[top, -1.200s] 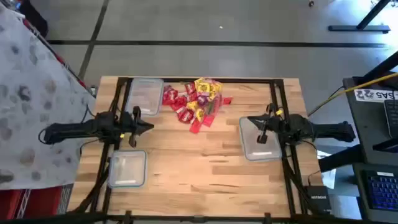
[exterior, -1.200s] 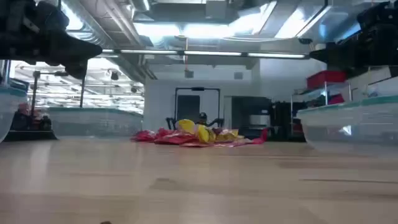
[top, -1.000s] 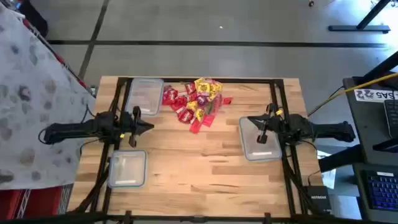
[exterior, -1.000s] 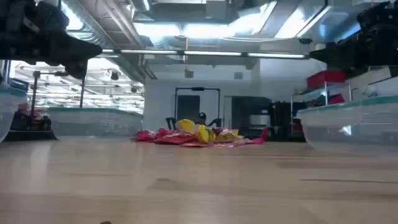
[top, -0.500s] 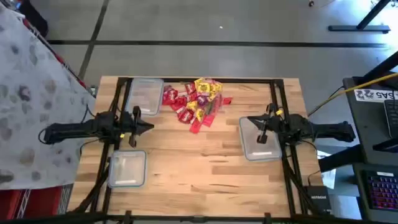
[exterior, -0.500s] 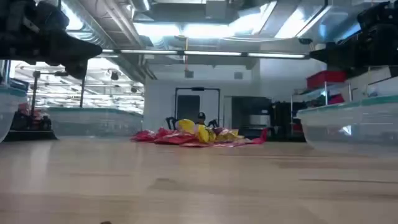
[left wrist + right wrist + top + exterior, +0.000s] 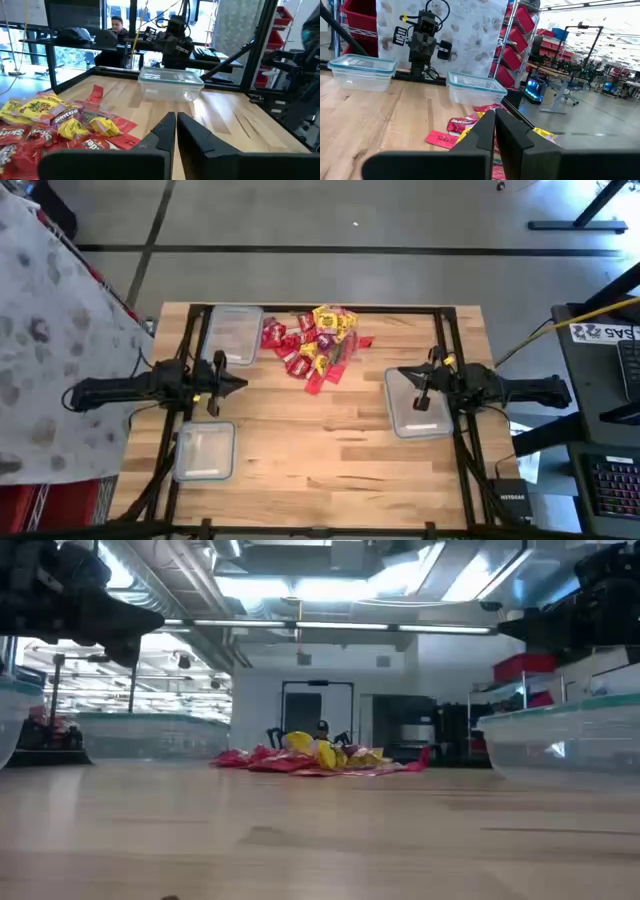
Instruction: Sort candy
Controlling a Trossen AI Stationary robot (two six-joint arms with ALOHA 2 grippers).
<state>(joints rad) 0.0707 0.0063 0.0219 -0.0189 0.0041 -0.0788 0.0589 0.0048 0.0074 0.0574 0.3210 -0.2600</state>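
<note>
High view: whole wooden worktop (image 7: 320,450), three clear lidded containers, candy pile (image 7: 315,345) at the far middle edge.
Low view: candy pile (image 7: 320,757) seen level across the worktop, both arms dark and cropped at the upper corners, room and ceiling lights behind.
Left wrist view: printed wrappers legible here, red and yellow Skittles packs (image 7: 45,127); one container (image 7: 170,82) across the worktop with the other arm behind it; a person beyond the far edge.
Right wrist view: two containers, far one (image 7: 360,71) and nearer one (image 7: 476,87), with red and yellow packs (image 7: 465,127) in front; patterned cloth behind the left arm.
Left tool (image 7: 237,383): fingers (image 7: 162,132) pressed nearly together, a thin slit between them, holding nothing, hovering above bare wood between the two left-side containers.
Right tool (image 7: 415,385): fingers (image 7: 482,132) also nearly together, empty, poised over the right-side container (image 7: 418,405).
Candy against left tool: well apart, toward the far edge and inward, beside the far-left container (image 7: 233,332).
Candy against right tool: well apart, toward the far edge and the worktop's middle.
Near-left container (image 7: 205,450): at the near edge by the left arm.
</note>
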